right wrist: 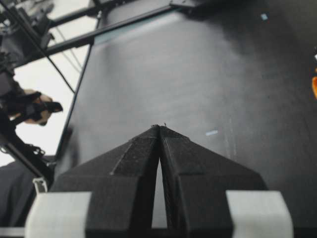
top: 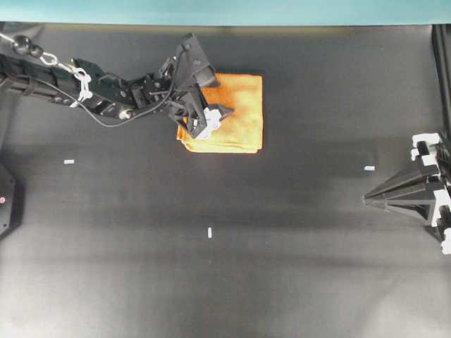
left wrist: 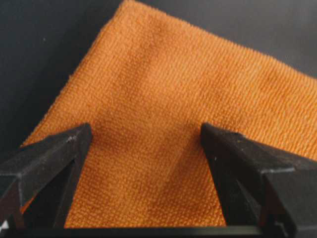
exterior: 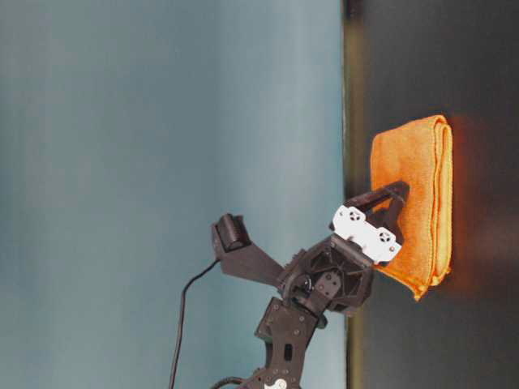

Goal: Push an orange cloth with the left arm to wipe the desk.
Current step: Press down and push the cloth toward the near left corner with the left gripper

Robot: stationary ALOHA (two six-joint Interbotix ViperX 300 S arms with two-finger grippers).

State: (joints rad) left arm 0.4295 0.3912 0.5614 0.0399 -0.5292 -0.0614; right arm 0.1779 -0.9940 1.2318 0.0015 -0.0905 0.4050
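My left gripper is down on the cloth, jaws spread, gripping nothing. The cloth lies flat on the desk, near the teal strip. My right gripper is closed, well apart. Contact made; most wiping appears outstanding.

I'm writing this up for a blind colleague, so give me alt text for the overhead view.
The left gripper, jaws open, is over the left part of a folded orange cloth near the far edge of a black desk. The right gripper sits shut at the right edge, well away from the cloth.
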